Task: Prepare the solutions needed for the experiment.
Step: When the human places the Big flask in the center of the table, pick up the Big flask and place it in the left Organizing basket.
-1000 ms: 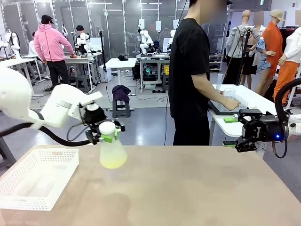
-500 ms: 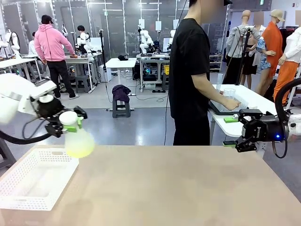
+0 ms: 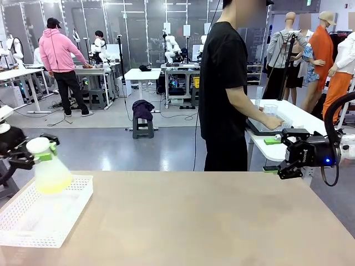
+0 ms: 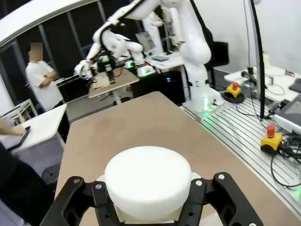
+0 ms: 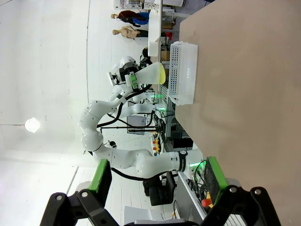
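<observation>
A frosted conical flask (image 3: 51, 170) with a white round cap (image 3: 39, 145) hangs tilted above the white basket (image 3: 55, 241) at the table's left end. Pale yellow solution (image 3: 54, 186) lies in its bottom. My left gripper (image 3: 39, 151) is shut on the flask's neck just under the cap; the left wrist view has the cap (image 4: 147, 175) between the black fingers (image 4: 77, 193). In the right wrist view the flask (image 5: 153, 75) and the basket (image 5: 183, 73) sit far off. My right gripper (image 3: 273, 155) hovers open and empty off the table's right edge, its green pads (image 5: 101, 175) apart.
The brown table (image 3: 211, 221) stretches between the two arms. A person in a black shirt (image 3: 224, 88) stands at the far side, with a hand on a white side table (image 3: 288, 119) that holds a clear cup (image 3: 270, 109).
My left arm has swung left with the flask, from above the table's left-middle to above the basket. The right arm has stayed put.
</observation>
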You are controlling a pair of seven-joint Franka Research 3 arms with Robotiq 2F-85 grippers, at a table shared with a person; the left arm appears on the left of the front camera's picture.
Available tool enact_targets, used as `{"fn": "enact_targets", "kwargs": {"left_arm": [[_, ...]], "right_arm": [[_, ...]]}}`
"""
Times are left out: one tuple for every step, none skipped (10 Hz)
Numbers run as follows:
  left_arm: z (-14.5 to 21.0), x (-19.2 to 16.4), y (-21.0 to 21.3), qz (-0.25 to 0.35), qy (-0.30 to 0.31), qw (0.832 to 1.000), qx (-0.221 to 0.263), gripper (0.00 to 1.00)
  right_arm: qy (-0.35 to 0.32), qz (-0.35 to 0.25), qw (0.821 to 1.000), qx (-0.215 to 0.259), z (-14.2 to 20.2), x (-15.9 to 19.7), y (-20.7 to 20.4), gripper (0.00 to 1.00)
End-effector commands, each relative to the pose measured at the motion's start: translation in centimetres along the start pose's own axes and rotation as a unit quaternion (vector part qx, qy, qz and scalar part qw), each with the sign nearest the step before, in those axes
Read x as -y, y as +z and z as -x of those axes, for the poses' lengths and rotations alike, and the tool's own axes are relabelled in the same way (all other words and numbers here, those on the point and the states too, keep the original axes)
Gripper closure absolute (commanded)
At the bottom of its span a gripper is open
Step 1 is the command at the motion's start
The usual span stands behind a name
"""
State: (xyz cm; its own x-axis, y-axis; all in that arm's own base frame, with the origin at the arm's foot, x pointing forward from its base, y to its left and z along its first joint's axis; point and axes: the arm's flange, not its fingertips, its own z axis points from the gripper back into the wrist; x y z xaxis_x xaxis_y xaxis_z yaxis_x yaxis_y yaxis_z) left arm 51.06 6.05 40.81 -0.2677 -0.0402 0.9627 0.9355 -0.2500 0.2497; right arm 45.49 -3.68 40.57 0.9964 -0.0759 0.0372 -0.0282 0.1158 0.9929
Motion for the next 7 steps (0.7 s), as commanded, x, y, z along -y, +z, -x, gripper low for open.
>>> {"fn": "enact_targets", "kwargs": {"left_arm": [[1.5, 0.7, 1.8, -0.044, 0.007, 0.998, 0.034, 0.98], [2.8, 1.8, 3.2, -0.057, 0.013, 0.997, 0.047, 0.98], [4.1, 2.6, 3.9, -0.063, 0.023, 0.996, 0.054, 0.98], [5.3, 3.2, 4.3, -0.068, 0.039, 0.995, 0.062, 0.98], [6.5, 3.5, 4.6, -0.071, 0.051, 0.994, 0.068, 0.98], [7.7, 3.7, 4.7, -0.073, 0.059, 0.993, 0.073, 0.98], [8.5, 3.9, 4.7, -0.071, 0.065, 0.993, 0.075, 0.98]], "right_arm": [[0.005, -0.001, 1.0, -0.001, 0.0, -0.2, 0.0, 0.0], [0.005, -0.001, 1.0, -0.001, 0.0, -0.2, 0.0, 0.0], [0.005, -0.001, 1.0, -0.001, 0.0, -0.2, 0.0, 0.0], [0.005, -0.001, 1.0, -0.001, 0.0, -0.2, 0.0, 0.0], [0.005, -0.001, 1.0, -0.001, 0.0, -0.2, 0.0, 0.0], [0.005, -0.001, 1.0, -0.001, 0.0, -0.2, 0.0, 0.0], [0.005, -0.001, 1.0, -0.001, 0.0, -0.2, 0.0, 0.0]]}}
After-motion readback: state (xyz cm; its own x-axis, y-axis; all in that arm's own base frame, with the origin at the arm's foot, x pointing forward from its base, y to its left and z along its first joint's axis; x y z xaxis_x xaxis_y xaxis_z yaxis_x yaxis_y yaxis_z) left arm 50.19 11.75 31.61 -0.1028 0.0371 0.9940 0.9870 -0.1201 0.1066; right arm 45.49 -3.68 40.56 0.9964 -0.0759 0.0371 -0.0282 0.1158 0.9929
